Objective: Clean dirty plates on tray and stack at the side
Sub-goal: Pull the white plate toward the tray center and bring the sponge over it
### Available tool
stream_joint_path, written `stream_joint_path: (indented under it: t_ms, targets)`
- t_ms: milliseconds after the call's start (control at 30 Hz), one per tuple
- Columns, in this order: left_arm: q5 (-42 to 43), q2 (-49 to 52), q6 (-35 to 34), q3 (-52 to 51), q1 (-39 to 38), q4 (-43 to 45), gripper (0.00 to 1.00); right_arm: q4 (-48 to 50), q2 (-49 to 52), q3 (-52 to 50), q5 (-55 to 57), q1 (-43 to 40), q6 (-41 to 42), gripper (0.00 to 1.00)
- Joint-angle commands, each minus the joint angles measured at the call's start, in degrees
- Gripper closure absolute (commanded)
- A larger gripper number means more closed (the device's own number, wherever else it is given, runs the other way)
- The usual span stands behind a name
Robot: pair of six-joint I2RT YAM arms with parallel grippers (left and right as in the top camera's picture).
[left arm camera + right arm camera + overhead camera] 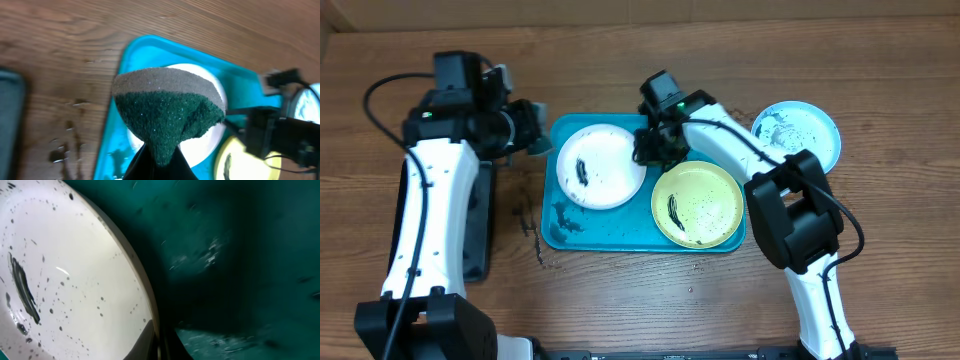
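Green rough sponge (pixel 170 117) is clamped by the left gripper (pixel 157 161). The speckled, round white plate (pixel 605 170) is pinched at 3 o'clock by the right gripper (pixel 654 150).

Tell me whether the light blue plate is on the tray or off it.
Off. The light blue plate sits on the table right of the tray; the white plate and yellow-green plate lie inside it.

The surface (pixel 880 60) is matt grained wood; the tray (pixel 620 232) is smooth, glossy plastic; the white plate (pixel 605 160) looks glazed and shiny; the sponge (pixel 170 115) has rough green scouring fibre under a grainy grey layer.
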Motion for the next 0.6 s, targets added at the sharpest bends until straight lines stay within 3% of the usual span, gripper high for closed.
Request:
stream_joint_path:
  t_ms: [0,267,567]
  targets:
    - [-1.51,1.88,-0.07,-0.22,-2.75,0.48,0.96,-1.44,0.48,-0.02,-0.94,1.20,2.05,0.96]
    - [-0.81,10.25,-1.49,-0.22,-6.62,0.02,0.96,-6.64,0.46,0.59,-0.87,1.40,3.06,0.96]
    - [-0.90,17.70,-3.76,-0.22,-11.89,0.02,0.96,-5.57,0.46,0.63,1.64,1.46,4.42,0.96]
